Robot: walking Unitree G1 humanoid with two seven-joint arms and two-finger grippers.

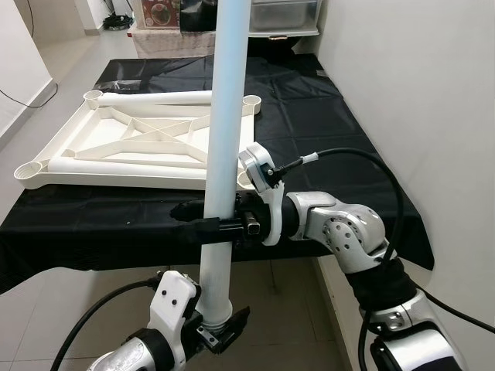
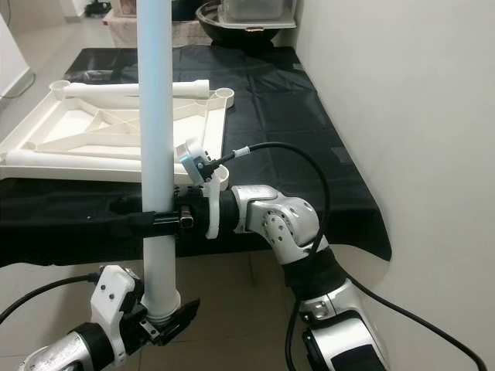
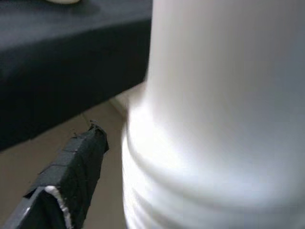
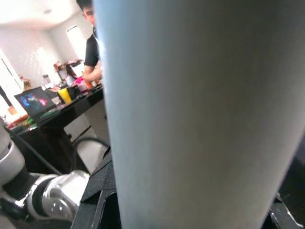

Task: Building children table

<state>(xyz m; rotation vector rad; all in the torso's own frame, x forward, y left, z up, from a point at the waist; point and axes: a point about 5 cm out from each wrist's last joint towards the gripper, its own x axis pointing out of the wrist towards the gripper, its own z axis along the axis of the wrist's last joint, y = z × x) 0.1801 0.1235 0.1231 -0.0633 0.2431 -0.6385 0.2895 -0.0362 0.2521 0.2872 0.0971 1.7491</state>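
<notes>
A long white table leg (image 1: 228, 100) stands upright in front of the table, held by my right gripper. My right gripper (image 1: 190, 220) is shut on it from the right, about a third of the way up. My left gripper (image 1: 220, 325) is open around its ribbed lower end (image 3: 190, 191), with one black finger (image 3: 71, 176) beside the tube. The white tabletop (image 1: 116, 147) lies upside down on the black cloth (image 1: 325, 131), its round corner sockets (image 1: 251, 101) facing up. The nearest right socket is partly hidden behind my right wrist.
A white wall (image 1: 433, 93) runs close along the right. Plastic boxes (image 1: 282, 15) stand beyond the table's far end. Tiled floor (image 1: 46, 309) lies below the table's near edge. In the right wrist view a person (image 4: 93, 52) stands at a counter with a laptop (image 4: 35, 102).
</notes>
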